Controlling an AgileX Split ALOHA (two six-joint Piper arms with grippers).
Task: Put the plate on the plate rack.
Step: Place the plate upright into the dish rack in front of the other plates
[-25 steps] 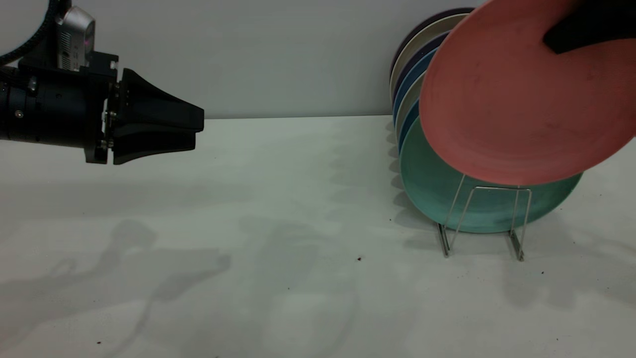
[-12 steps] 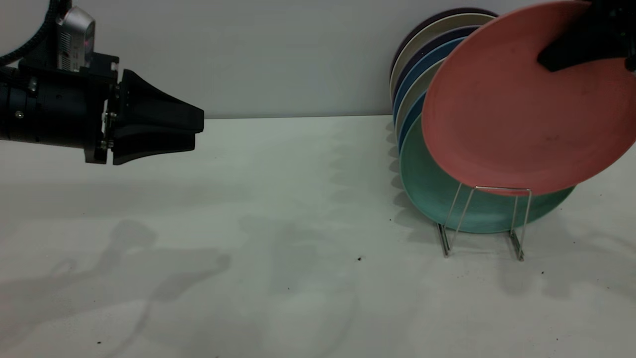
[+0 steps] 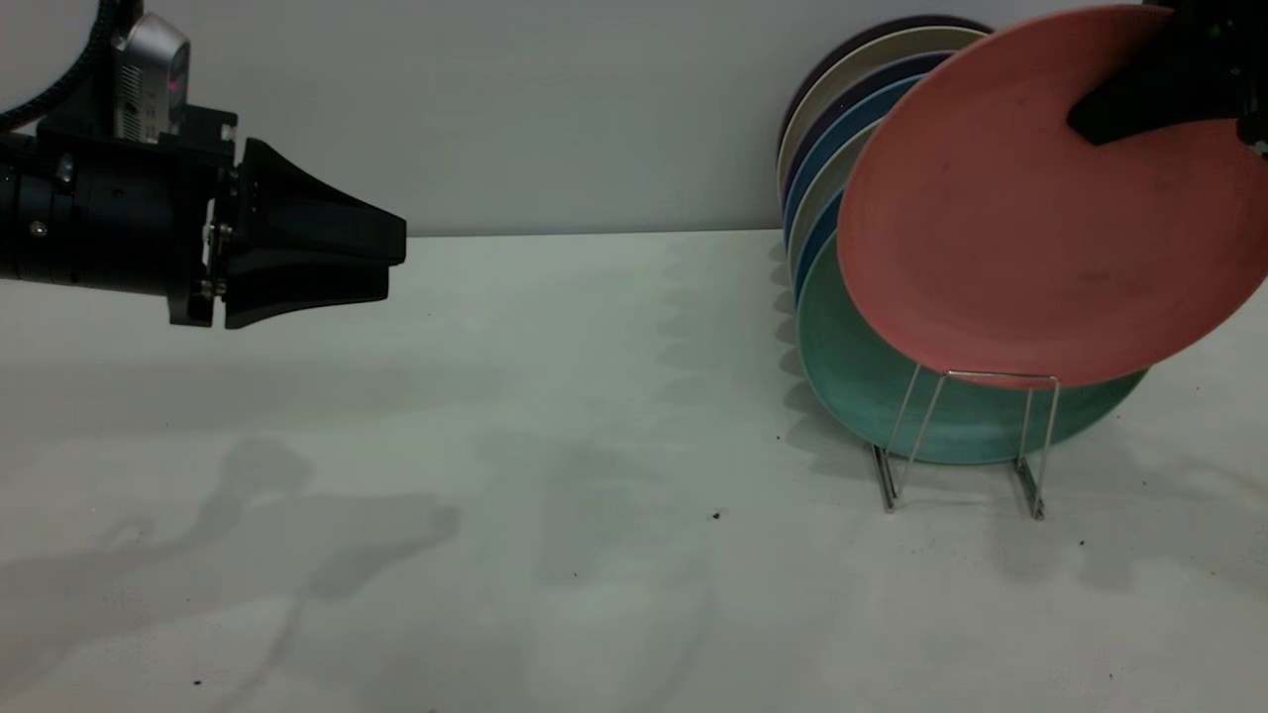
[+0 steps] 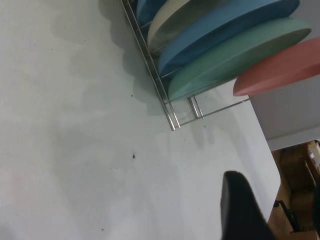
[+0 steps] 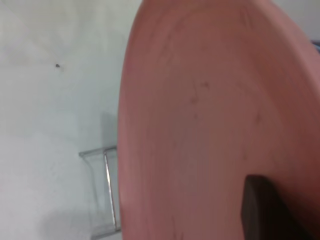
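Salmon-pink, the plate (image 3: 1040, 208) hangs tilted at frame right, clamped by the right gripper (image 3: 1154, 94), its lower edge just above the plate rack (image 3: 976, 436)'s front loop; left gripper (image 3: 381, 259) parked open, far left.

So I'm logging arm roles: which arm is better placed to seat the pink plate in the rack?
Right. The right gripper already holds the plate just above the plate rack; the left gripper hangs far across the table.

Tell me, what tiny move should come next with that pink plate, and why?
Probably ease the plate straight down. The right gripper holds it by its upper rim, tilted, its lower edge just over the rack's front loop, before the green plate. The left gripper is parked far off.
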